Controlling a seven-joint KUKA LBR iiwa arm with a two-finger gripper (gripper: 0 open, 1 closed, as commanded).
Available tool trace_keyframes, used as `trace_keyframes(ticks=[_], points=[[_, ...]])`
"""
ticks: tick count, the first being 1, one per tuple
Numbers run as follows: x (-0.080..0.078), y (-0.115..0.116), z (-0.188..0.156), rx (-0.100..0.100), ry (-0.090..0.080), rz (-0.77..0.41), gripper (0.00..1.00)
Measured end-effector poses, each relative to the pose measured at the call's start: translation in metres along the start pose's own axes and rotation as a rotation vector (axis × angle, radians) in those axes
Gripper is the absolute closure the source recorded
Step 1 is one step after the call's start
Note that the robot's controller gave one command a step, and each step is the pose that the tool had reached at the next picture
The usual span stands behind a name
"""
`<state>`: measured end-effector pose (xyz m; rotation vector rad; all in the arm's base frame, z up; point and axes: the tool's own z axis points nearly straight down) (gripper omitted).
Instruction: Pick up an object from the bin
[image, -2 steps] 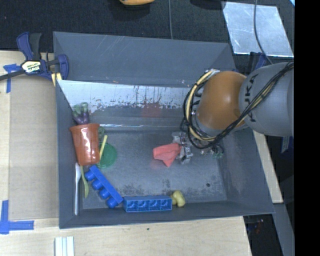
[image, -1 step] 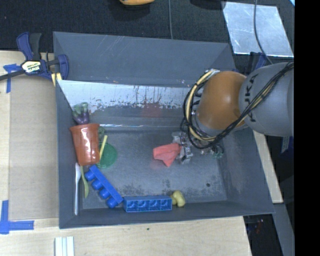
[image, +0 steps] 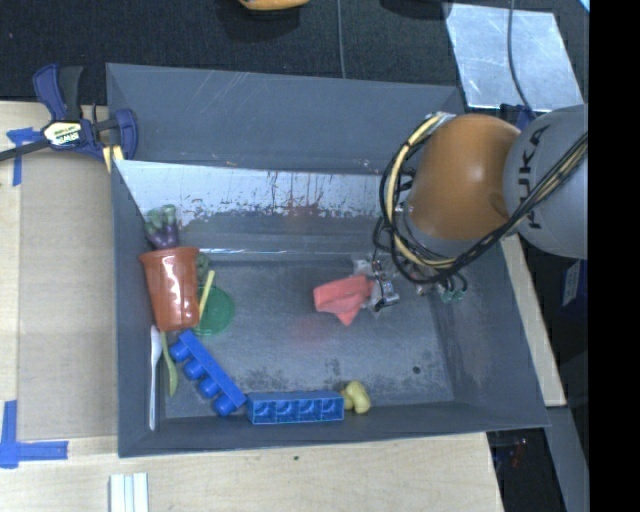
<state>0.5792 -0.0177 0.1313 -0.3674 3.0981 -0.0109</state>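
Hovering claw (image: 380, 287), perhaps touching red crumpled thing (image: 340, 298), blue bricks (image: 296, 409) end to end

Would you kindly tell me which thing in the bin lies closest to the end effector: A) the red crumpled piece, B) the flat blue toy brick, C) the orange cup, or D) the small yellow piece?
A: the red crumpled piece lies mid-bin right beside the end effector, while the orange cup is far off by the left wall.
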Motion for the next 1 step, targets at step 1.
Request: trace_keyframes(ticks=[1], points=[[0.0115, -0.0238, -0.0765, 0.0, 0.001, -0.001, 1.0]])
